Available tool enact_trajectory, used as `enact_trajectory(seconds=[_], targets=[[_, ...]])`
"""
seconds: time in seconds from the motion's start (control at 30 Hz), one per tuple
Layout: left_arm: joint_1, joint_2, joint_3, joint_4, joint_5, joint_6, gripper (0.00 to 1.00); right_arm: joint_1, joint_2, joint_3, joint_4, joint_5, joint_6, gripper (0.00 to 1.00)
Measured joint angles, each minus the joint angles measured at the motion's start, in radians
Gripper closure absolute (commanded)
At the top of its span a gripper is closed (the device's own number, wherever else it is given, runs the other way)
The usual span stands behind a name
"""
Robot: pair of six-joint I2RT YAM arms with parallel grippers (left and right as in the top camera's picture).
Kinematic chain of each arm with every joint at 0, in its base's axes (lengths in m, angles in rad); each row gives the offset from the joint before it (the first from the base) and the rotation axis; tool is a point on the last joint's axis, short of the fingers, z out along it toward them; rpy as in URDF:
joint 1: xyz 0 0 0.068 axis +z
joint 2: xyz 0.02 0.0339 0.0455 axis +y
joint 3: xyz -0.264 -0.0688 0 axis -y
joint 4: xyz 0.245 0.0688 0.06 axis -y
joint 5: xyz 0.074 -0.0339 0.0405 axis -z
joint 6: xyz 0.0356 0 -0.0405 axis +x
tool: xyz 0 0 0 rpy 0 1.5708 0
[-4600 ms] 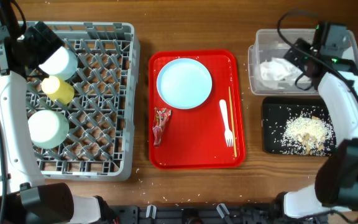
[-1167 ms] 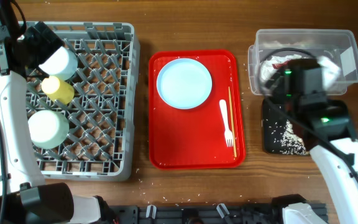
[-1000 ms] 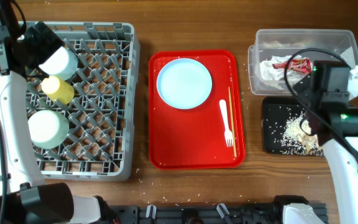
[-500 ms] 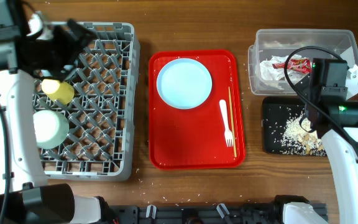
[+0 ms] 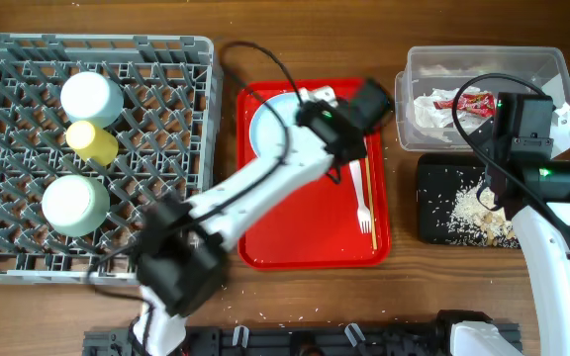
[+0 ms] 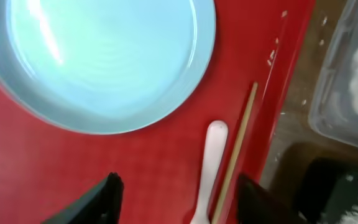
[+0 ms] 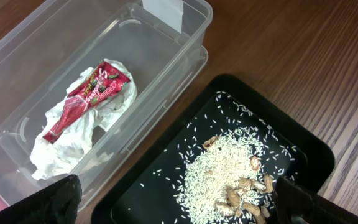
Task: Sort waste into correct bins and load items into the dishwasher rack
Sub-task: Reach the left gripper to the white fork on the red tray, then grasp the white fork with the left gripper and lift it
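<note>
While the left pincer (image 6: 182, 198) is hovering low over the red tray (image 5: 295, 227) at the middle of the desk (image 5: 404, 297), its jaws are standing spread, with the handle end of the one white fork (image 6: 210, 162) and the one wooden chopstick (image 6: 238, 149) lying between them; whether either finger is touching them is not clear. One pale blue plate (image 6: 104, 56) is sitting at 11 o'clock on that tray, and the fork and chopstick are lying side by side at 4 o'clock from it. Three pieces are resting in the grey rack (image 5: 166, 59) at 9 o'clock: one pale bowl (image 5: 92, 96), one yellow cup (image 5: 92, 141) just below it, and one mint-green bowl (image 5: 69, 203) nearer 7 o'clock. At 2 o'clock the clear tub (image 7: 123, 37) is holding one red-and-white wrapper (image 7: 86, 99) lying on one crumpled white napkin (image 7: 67, 146). Just beside it, at 4 o'clock, the black tray (image 7: 291, 143) is carrying one heap of rice scraps (image 7: 229, 168) with a few brownish bits. The right pincer (image 7: 179, 205) is hanging above these two bins, spread wide and gripping nothing. Seen from overhead, the left arm (image 5: 255, 188) is crossing the red tray from 7 to 1 o'clock, hiding part of the plate and the chopstick's upper end.
</note>
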Motion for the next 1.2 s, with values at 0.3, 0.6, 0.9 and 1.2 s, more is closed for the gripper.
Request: enact_trajectory(seconds=[0.3, 0.6, 0.9, 1.2], targets=[[-0.151, 0.191, -0.004, 0.171, -0.038, -0.105, 0.49, 0.000, 0.000, 0.000, 0.000, 0.000, 0.000, 0.00], [-0.173, 0.250, -0.004, 0.111, -0.060, -0.116, 0.61, 0.000, 0.000, 0.000, 0.000, 0.000, 0.000, 0.00], [-0.178, 0.249, -0.009, 0.096, -0.053, -0.121, 0.96, 0.000, 0.000, 0.000, 0.000, 0.000, 0.000, 0.00], [-0.179, 0.237, -0.022, 0.071, -0.030, -0.108, 0.96, 0.000, 0.000, 0.000, 0.000, 0.000, 0.000, 0.00]])
